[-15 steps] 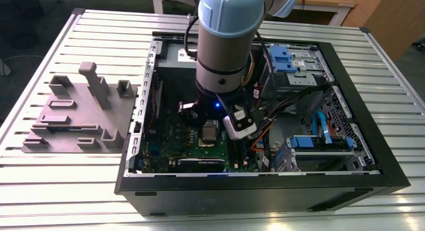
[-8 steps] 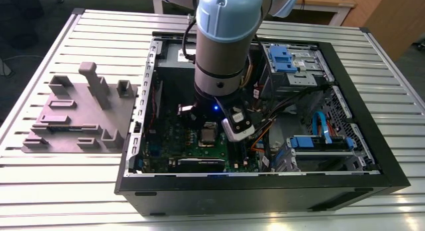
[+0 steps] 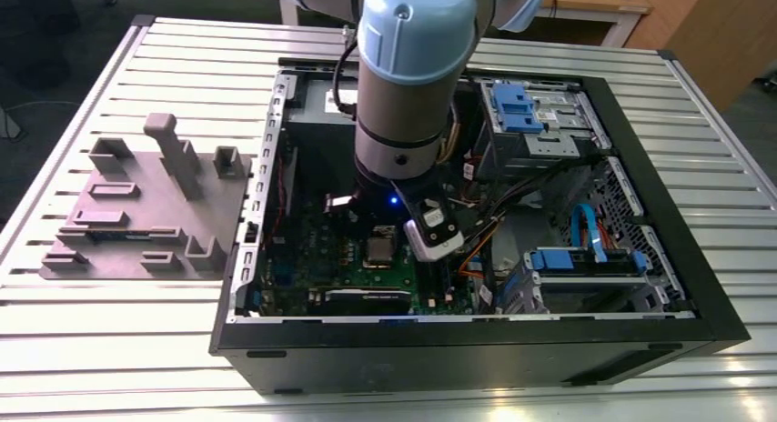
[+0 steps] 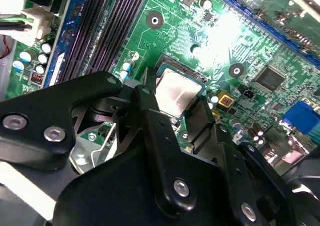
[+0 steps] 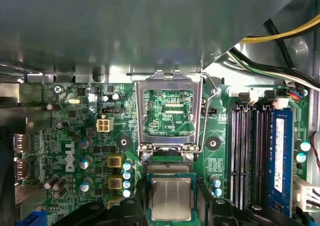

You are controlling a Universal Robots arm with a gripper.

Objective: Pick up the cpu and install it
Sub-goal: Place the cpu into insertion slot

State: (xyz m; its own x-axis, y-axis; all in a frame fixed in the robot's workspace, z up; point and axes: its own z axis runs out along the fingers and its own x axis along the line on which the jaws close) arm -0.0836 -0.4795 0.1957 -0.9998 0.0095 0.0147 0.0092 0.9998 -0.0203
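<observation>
The cpu (image 5: 171,198) (image 4: 178,89), a flat square chip with a shiny silver top and a thin rim, sits between my two black fingers (image 5: 132,208) in both wrist views. My gripper (image 5: 171,202) (image 4: 175,103) is shut on it, one finger against each side. The chip hangs at the open socket of the green motherboard (image 5: 75,151), and a strip of socket contacts (image 5: 170,167) shows just past its edge. The socket's metal frame (image 5: 170,85) stands flipped open with its lever (image 5: 209,110) swung out. Whether the chip rests in the socket I cannot tell.
The open black computer case (image 3: 486,349) lies on a slatted metal table (image 3: 109,349), with my arm (image 3: 407,76) reaching down into it. Memory slots (image 5: 250,156) and cables (image 5: 280,70) flank the socket. Blue drive bays (image 3: 529,113) and a grey fixture plate (image 3: 146,213) stand nearby.
</observation>
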